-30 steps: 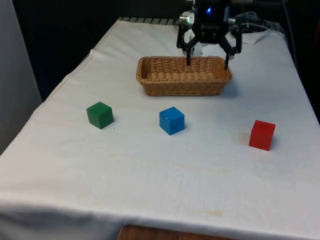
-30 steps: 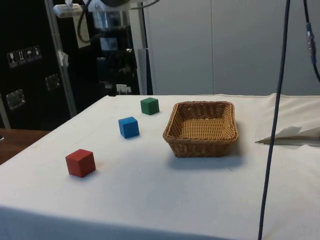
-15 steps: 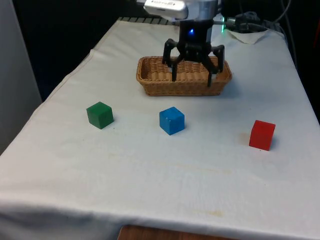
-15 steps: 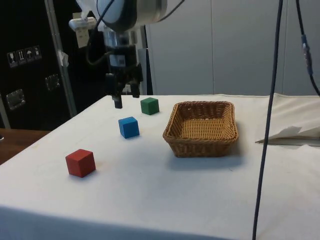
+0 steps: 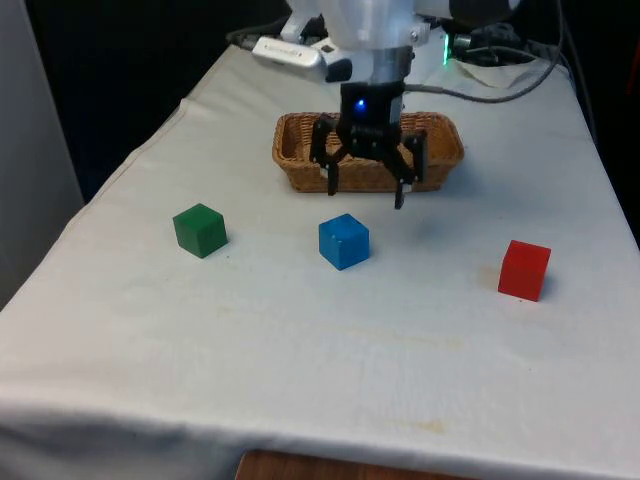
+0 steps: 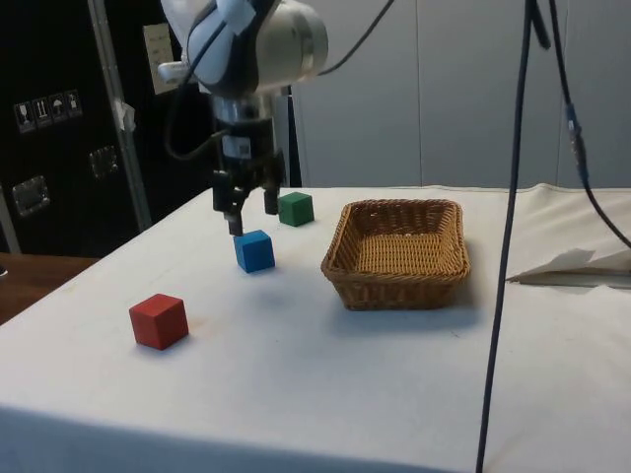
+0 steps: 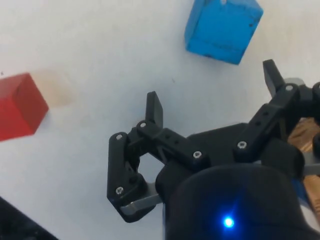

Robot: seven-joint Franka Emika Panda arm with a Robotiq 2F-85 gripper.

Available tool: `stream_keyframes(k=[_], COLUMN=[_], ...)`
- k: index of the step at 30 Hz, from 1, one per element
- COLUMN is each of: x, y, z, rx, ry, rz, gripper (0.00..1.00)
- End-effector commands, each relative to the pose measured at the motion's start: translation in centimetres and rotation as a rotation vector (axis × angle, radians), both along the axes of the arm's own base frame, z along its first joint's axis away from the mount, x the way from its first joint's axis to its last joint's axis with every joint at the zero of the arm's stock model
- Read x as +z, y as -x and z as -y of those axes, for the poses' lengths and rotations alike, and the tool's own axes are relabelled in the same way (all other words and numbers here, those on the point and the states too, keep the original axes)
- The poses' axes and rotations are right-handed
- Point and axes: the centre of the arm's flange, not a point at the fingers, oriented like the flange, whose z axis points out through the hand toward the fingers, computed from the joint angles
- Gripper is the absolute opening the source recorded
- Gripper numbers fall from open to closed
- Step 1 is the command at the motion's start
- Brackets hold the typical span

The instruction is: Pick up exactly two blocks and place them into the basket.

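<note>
Claw [image 5: 366, 190] spread wide, holding nothing, fingers pointing down, hanging above the white cloth [image 5: 300, 330] between the wicker basket [image 5: 300, 160] and the blue block [image 5: 343, 241]. In the side view the claw [image 6: 249, 211] sits just above that block [image 6: 254, 250]. 3 blocks on the cloth, all outside the basket [image 6: 398, 254]: blue nearest the claw, green block [image 5: 200, 230] toward the front view's left, red block [image 5: 524, 269] toward its right, each well apart. Basket holds no blocks.

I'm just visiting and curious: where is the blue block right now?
In the front view the blue block sits on the cloth mid-table, between the green block on the front view's left and the red block on its right, just below the open claw.
</note>
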Motion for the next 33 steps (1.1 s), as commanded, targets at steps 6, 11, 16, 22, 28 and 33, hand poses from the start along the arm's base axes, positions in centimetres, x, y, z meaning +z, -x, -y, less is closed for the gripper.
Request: stream_keyframes(k=[6,11,16,22,28,33], x=[-2.3,-4.0,-5.5,-6.3,-6.6,-6.7], y=[-1.0,-1.8,-2.5,-2.7,-2.6,-2.5], z=[0.8,1.2,1.5,1.9,2.2,2.3], rx=[-0.019,-0.03,-0.041,-0.057,-0.067,-0.07], ry=[0.002,0.008,0.017,0.026,0.031,0.031], rz=[0.013,0.02,0.022,0.023,0.022,0.021], gripper=[1.0,1.0,1.0,1.0,1.0,1.0])
